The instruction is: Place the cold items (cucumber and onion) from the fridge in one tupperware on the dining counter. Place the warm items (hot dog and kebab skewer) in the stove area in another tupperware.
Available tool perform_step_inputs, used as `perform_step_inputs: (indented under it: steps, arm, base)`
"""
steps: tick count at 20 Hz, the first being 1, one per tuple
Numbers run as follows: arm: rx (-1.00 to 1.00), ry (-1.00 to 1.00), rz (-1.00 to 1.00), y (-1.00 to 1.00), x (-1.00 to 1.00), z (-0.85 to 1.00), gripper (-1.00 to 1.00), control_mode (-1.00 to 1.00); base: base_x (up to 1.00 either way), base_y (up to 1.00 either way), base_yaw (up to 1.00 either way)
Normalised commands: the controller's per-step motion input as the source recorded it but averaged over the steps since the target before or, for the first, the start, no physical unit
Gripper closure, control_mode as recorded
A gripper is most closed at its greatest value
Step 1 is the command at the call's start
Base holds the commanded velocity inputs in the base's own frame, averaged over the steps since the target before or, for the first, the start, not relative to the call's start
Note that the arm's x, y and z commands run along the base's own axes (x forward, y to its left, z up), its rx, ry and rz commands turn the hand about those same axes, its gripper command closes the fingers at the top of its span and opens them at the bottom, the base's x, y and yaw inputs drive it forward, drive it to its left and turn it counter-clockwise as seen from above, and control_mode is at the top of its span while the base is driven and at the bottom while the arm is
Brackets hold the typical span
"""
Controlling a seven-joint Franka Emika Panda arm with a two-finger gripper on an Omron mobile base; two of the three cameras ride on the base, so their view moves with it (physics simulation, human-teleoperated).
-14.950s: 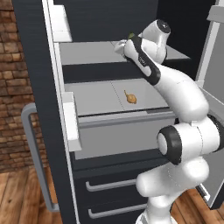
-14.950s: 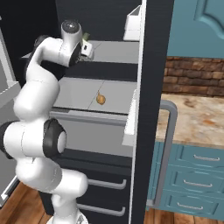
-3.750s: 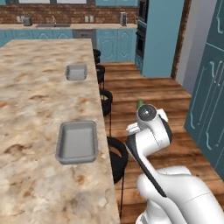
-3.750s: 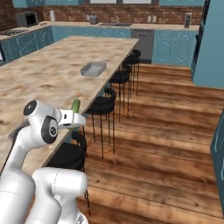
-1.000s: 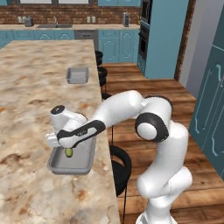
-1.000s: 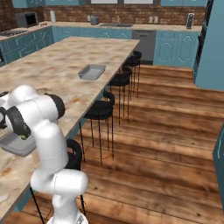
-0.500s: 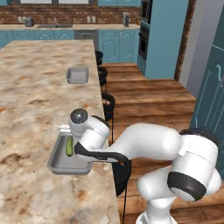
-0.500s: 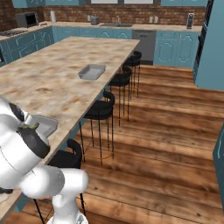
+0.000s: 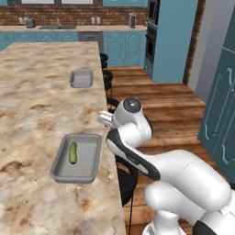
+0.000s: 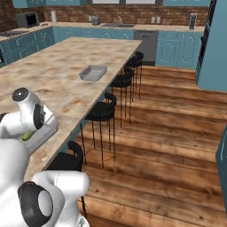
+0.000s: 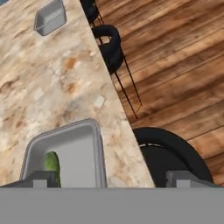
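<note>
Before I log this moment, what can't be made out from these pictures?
- Cucumber: in the hand view, its lower end is hidden by the gripper; in the right base view, the arm covers most of it.
- Near tupperware: in the right base view, mostly behind the arm.
- Gripper: just the fingertips show, wide apart.

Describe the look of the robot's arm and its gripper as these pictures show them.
The glossy white arm is built of rounded, bulbous segments with dark grey bands at the joints and a round dark grey cap with a pale centre on one joint. In the hand view, the gripper shows two small, square-cut dark grey finger tips. No cables can be made out.
</note>
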Motion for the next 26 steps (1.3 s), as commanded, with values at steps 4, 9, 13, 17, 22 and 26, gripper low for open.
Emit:
perform_step_inputs:
  steps: [4, 9, 13, 17, 22, 26]
  arm:
    - [0.03, 0.05, -0.23, -1.0, -0.54, -0.57, -1.0, -1.0]
    - [0.0, 0.0, -0.23, -1.0, -0.65, -1.0, -1.0, -1.0]
    - [0.02, 0.0, -0.22, -0.96, -0.06, -0.39, -1.0, -1.0]
    - [0.0, 0.0, -0.07, -0.34, 0.0, -0.15, -1.0, 1.0]
    - [0.0, 0.0, 0.0, 0.0, 0.0, 0.0, -1.0, 1.0]
    - [0.0, 0.0, 0.0, 0.0, 0.0, 0.0, -1.0, 1.0]
  base:
    - [0.0, 0.0, 0.0]
    - [0.0, 0.0, 0.0]
    - [0.0, 0.0, 0.0]
    - [-0.01, -0.11, 0.0]
    - [-0.79, -0.81, 0.07]
    - [-1.0, -0.21, 0.38]
